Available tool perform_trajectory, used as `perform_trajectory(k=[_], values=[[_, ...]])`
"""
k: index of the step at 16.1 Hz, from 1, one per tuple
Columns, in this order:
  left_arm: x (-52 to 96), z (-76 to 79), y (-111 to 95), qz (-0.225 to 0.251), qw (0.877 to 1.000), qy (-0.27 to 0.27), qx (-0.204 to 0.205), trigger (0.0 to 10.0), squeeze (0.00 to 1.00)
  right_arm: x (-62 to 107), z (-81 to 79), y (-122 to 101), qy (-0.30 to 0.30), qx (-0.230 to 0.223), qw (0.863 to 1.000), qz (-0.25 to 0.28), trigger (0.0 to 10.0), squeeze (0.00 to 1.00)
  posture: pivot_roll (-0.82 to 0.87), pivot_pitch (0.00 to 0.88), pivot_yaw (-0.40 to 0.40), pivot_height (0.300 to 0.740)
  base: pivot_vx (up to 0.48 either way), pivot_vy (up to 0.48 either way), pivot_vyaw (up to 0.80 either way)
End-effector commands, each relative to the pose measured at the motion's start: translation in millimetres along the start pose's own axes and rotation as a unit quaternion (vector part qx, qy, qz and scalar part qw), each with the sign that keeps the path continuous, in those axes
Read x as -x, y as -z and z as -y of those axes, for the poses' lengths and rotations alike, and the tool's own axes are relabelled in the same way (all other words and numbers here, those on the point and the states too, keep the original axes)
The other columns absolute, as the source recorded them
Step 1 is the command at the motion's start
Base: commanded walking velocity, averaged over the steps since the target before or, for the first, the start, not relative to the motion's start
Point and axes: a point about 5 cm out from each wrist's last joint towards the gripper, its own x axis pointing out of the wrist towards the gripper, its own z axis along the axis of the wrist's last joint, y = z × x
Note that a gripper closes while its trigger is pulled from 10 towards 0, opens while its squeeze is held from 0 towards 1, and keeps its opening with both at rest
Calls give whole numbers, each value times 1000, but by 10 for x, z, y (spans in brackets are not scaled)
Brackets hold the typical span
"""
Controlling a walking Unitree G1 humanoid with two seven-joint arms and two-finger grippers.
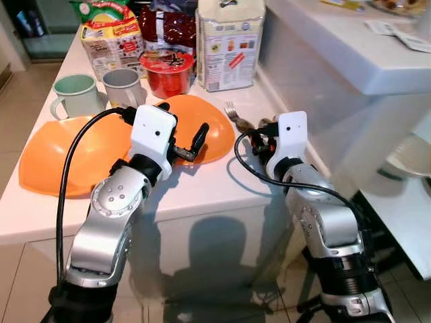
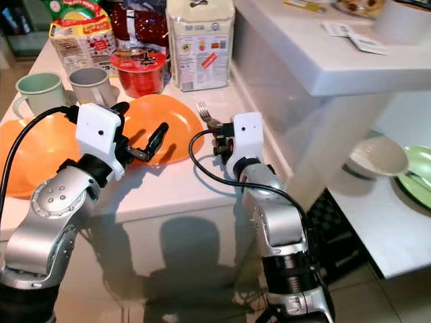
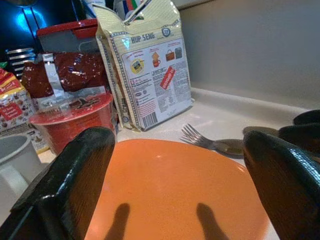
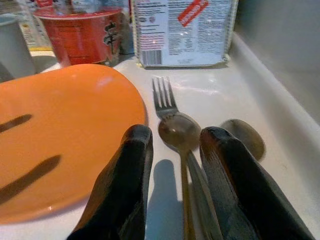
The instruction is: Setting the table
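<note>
- My right gripper (image 4: pixel 172 165) has its jaws narrowly parted above the handles of the fork (image 4: pixel 162 96) and spoon (image 4: pixel 179 131), by the counter's (image 1: pixel 202 185) right edge, not yet pinched.
- I'd judge the cutlery pickup is the step: close slowly, keep level, catch both handles or pick one cleanly.
- My left gripper (image 1: pixel 188 145) hangs jaws-wide over the farther orange plate, holding nothing.
- The right wrist view reveals a second spoon bowl (image 4: pixel 243 136) beside the fork; head views add the mugs (image 1: pixel 74 94) at the far left.
</note>
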Motion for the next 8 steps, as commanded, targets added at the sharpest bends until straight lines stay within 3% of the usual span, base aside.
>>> perform_trajectory(k=[1,8], values=[[-19,33,-47,7,1000,6,-1,10000,0,25,66,-35,11,-1,1000,5,10000,0,33,0,-47,740,390,0,0],[45,26,-24,7,1000,8,-4,10000,0,36,5,-19,7,-2,1000,4,10000,0,34,0,-49,740,0,0,0]])
